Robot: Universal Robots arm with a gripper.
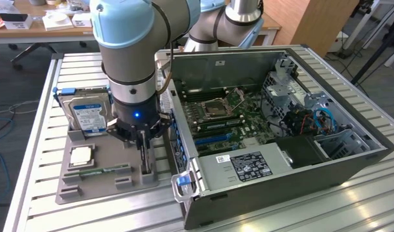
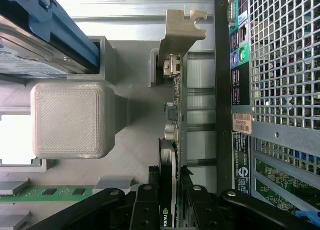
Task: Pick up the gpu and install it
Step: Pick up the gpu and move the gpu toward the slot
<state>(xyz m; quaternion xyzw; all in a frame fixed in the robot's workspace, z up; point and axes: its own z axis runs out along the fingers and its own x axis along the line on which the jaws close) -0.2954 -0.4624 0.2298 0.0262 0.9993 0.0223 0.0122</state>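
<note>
The gpu (image 1: 145, 155) is a thin dark card standing on edge in a slot of the grey holder tray (image 1: 100, 187), close beside the open computer case (image 1: 274, 166). My gripper (image 1: 142, 139) reaches straight down onto its upper edge. In the wrist view the gpu (image 2: 175, 105) shows edge-on, with its metal bracket (image 2: 181, 32) at the far end still seated in the holder. My gripper (image 2: 170, 192) straddles the card, and both black fingers (image 2: 146, 202) press against its two faces, shut on it.
On the holder tray sit a silver hard drive (image 1: 87, 113) in a blue frame, a CPU (image 1: 80, 154) and a green RAM stick (image 1: 101, 170). Inside the case lie the motherboard (image 1: 223, 113) with blue slots (image 1: 213, 138) and the power supply (image 1: 245, 164). The case's rear panel (image 2: 280, 90) runs right alongside the card.
</note>
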